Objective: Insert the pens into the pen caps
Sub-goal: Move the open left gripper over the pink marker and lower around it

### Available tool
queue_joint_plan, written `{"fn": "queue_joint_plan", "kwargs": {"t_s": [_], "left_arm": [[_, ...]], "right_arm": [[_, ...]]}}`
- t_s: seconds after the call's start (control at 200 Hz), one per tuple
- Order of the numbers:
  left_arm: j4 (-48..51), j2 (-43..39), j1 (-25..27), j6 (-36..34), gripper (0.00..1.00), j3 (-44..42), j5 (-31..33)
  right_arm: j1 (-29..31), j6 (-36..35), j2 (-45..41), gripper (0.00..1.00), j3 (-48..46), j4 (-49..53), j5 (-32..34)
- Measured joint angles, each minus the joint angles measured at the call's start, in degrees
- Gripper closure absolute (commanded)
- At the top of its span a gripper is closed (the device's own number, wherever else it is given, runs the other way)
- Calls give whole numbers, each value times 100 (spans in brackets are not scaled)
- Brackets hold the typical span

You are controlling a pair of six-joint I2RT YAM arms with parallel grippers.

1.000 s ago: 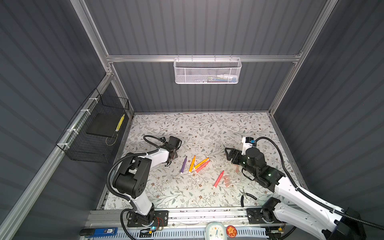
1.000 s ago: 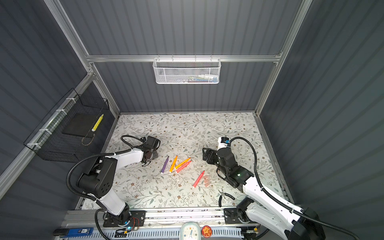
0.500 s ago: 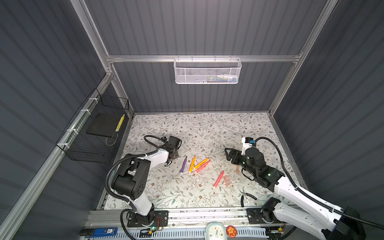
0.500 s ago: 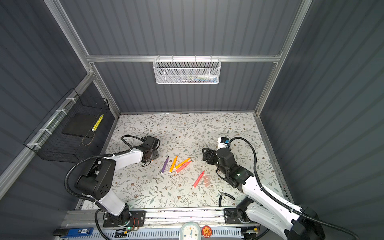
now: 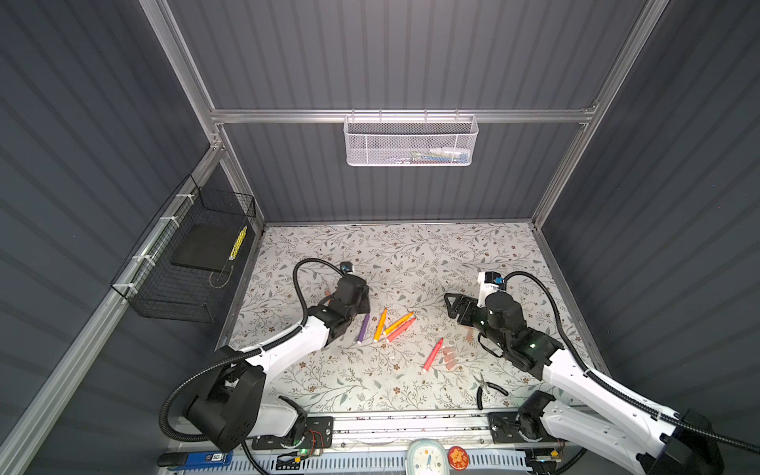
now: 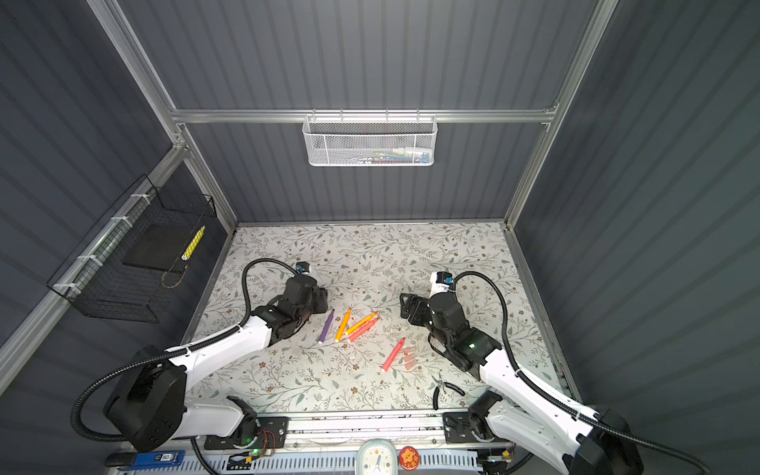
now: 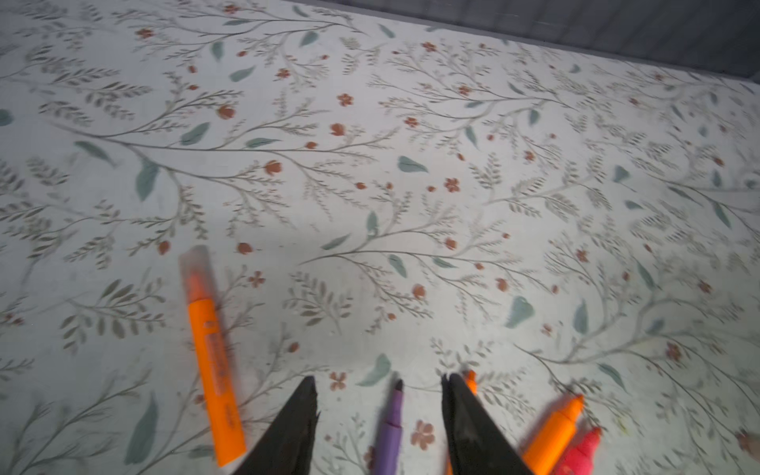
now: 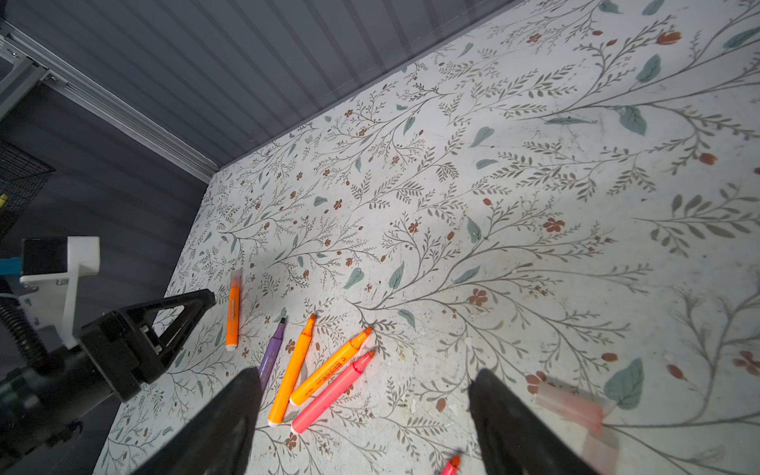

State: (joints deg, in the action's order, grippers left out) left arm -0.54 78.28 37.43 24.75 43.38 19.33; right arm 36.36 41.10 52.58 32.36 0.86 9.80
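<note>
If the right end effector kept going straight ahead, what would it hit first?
The right end effector would probably meet the pink-red pen, beside an orange pen, just ahead; depth is hard to judge.

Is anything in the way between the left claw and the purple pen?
No, nothing visible does. The purple pen lies bare right by the open left gripper, and the capped orange pen lies off to one side.

**Twin arms, white over black**

Left arm (image 5: 288,346) and right arm (image 5: 596,390): white shells, black joints and bases. A black corrugated cable (image 5: 296,283) runs to each wrist. Fingers (image 8: 201,298) are black triangular wedges with a cut-out (screws at the root). White camera bracket (image 5: 487,286) with a blue plug. Green light (image 5: 533,344) on the right forearm.
</note>
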Motion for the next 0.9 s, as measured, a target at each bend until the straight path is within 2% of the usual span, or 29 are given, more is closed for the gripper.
{"fn": "queue_joint_plan", "kwargs": {"t_s": [0.095, 0.32, 0.565, 0.9], "left_arm": [[-227, 44, 378, -358, 50, 2, -179], [-372, 393, 776, -981, 50, 216, -756], [195, 586, 866, -960, 50, 599, -1370], [570, 721, 874, -914, 49, 229, -2022]], "right_arm": [[0, 0, 0, 18, 0, 0, 2], [0, -4, 0, 17, 0, 2, 13], [-2, -22, 0, 17, 0, 2, 92], [-7, -20, 0, 17, 0, 4, 63]]}}
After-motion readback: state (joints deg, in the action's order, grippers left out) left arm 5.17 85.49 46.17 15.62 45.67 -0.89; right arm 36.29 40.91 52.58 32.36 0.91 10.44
